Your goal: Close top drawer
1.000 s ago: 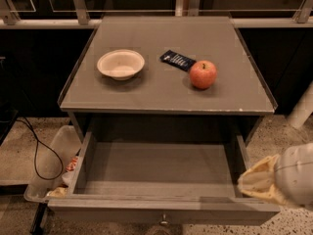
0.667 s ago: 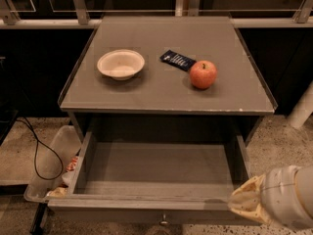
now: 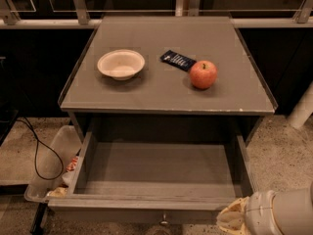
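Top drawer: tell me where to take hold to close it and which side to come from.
Take the top drawer by its front panel near the small knob at centre, coming from the front and pushing toward the cabinet. It stands pulled far out, so a central contact should keep it sliding straight. The gripper sits by the front right corner; move it toward centre first.

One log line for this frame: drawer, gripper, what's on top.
top drawer: pulled open, empty | gripper: low at drawer's front right corner, contact unclear | tabletop: bowl, dark packet, apple | close: not done
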You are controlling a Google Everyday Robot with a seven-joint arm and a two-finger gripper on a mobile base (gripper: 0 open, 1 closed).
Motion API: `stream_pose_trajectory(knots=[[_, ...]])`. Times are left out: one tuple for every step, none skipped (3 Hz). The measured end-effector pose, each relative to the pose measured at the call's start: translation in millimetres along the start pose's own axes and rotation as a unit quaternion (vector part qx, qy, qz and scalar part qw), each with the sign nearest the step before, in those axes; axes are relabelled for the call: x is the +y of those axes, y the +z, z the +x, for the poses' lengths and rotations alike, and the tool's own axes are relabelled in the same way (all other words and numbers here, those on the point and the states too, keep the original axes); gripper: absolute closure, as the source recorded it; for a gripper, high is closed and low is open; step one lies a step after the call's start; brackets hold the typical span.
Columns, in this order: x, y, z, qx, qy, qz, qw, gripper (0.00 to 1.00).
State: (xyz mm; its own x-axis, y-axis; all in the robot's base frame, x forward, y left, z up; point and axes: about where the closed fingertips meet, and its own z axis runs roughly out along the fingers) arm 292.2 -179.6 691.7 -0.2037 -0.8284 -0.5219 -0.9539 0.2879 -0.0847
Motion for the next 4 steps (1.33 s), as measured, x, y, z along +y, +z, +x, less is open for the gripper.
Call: stream_pose_trajectory(knots=[[-9,28,13,-0.003,0.000,0.002,1.0000,1.00],[-19,46,20,-0.005,0.001,0.008,1.0000,1.00],[-20,47,21,-0.005,0.002,0.009,0.9999,0.82],[-20,47,21,-0.005,0.002,0.009,0.9999,0.57]])
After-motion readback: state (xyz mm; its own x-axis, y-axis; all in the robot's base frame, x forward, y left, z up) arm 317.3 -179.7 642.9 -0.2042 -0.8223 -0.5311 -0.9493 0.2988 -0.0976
